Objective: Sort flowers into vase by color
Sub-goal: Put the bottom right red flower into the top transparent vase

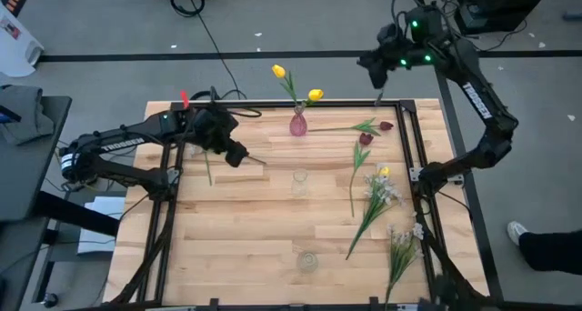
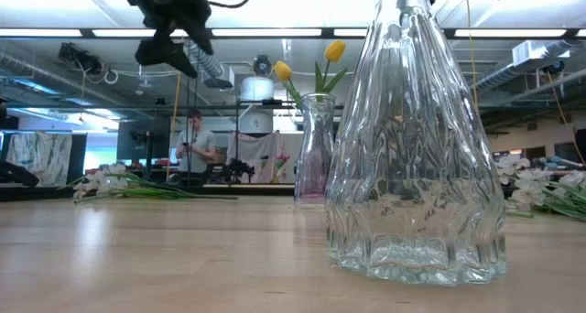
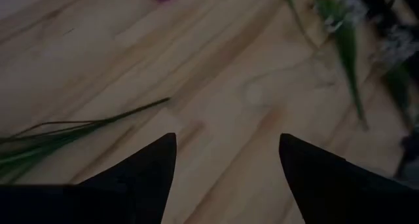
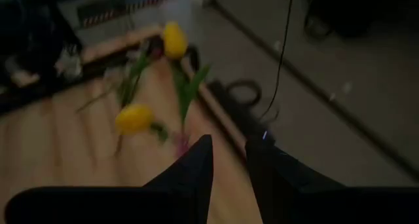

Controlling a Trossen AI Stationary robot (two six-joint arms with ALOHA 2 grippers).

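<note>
While my left gripper (image 1: 244,156) hovers with jaws wide over bare wooden surface (image 1: 245,229), I see two yellow tulips (image 1: 278,72) standing in the pink glass vase (image 1: 298,123), to the left of my right gripper's (image 4: 229,152) narrowly parted jaws.

Both arms matte black, tubular links with rounded joint housings. Left arm (image 1: 123,147): white "TROSSEN" lettering along the forearm link; a small red part near the wrist. Right arm (image 1: 477,102): white lettering down the upper link, reading "TROSSEN"; green indicator lights glowing at the wrist housing. Left gripper (image 3: 226,178) fingers: dark, flat, tapering to points. Right gripper (image 4: 229,160) fingers: same dark wedge shape.
</note>
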